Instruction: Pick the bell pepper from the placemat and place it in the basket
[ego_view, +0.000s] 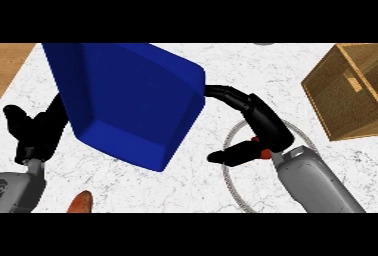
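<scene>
Only small orange-red bits of the bell pepper (256, 141) show, the rest hidden beneath my right hand (260, 122). That hand is open over it, above the round white placemat with a grey rim (230, 172). Its fingers arch up and left to the edge of a large blue slab (129, 100). The wooden basket (347, 90) stands at the right edge, apart from the hand. My left hand (33, 131) rests open at the left edge, fingers up, beside the blue slab.
The big blue slab stands tilted over the counter's middle and left, hiding what lies behind it. An orange-brown object (80, 202) pokes in at the lower left. White marble counter (244, 65) lies between the slab and the basket.
</scene>
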